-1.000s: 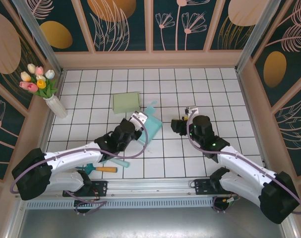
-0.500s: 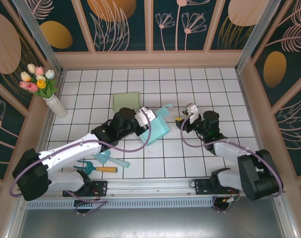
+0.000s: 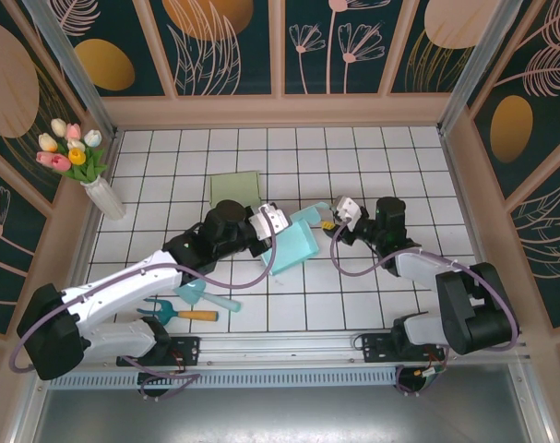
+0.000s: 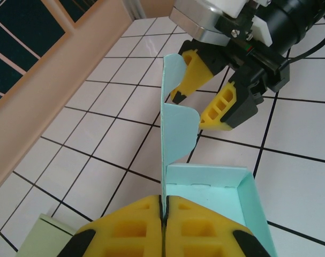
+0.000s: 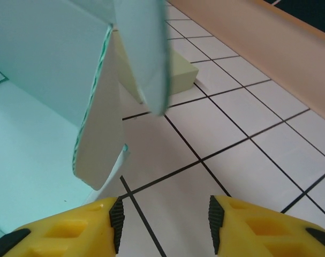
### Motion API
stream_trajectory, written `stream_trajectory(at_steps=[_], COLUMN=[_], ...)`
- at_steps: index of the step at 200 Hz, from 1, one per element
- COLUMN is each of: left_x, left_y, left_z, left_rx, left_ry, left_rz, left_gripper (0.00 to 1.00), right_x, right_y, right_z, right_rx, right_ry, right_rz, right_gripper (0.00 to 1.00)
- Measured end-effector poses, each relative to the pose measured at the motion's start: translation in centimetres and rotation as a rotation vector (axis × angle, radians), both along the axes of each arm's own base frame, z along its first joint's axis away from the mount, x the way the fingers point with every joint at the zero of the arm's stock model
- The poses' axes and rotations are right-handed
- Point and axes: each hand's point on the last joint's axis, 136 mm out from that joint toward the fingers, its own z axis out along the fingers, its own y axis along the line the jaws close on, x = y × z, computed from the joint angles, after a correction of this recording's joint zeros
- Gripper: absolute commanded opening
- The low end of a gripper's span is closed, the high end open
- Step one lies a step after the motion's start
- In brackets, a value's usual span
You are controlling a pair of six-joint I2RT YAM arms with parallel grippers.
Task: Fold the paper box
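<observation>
In the top view, the paper box [image 3: 296, 247] is sitting just below the middle of the frame on the white tiled counter [image 3: 399, 157], tilting with one edge raised. The left tool [image 3: 278, 221] is meeting it from the left and the right tool [image 3: 327, 221] is pointing at it from the right.

In the left wrist view, the left tool [image 4: 162, 206] is pressing its yellow fingers [image 4: 125, 219] together on a thin upright flap of the mint-coloured box [image 4: 178, 134]. The flap is rising up the centre of the frame, and the box's shallow tray is lying at lower right. The right tool [image 4: 202, 99] is facing it from the upper right with its two fingers standing apart, just beside the flap's rounded tab.

In the right wrist view, the right tool [image 5: 165, 214] is showing bare tile between its parted fingers and is gripping nothing. The box's panels [image 5: 44, 80] are hanging at upper left.

A pale green block [image 3: 235, 189] is lying just above and to the left of the box.
</observation>
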Motion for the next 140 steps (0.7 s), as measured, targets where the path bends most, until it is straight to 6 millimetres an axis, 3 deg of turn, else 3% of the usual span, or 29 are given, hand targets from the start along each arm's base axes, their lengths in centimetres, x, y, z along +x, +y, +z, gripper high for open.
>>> stream_trajectory(at_steps=[56, 140], left_x=[-0.5, -1.0], left_y=[-0.2, -0.5], left_z=[-0.1, -0.7], left_rx=[-0.003, -0.002], left_ry=[0.013, 0.032], left_rz=[-0.027, -0.057], left_gripper=[0.02, 0.02], right_x=[-0.6, -1.4], right_y=[0.6, 2.2], right_z=[0.3, 2.3], right_rx=[-0.018, -0.021], right_ry=[-0.048, -0.120], right_rz=[0.070, 0.155], right_gripper=[0.41, 0.41])
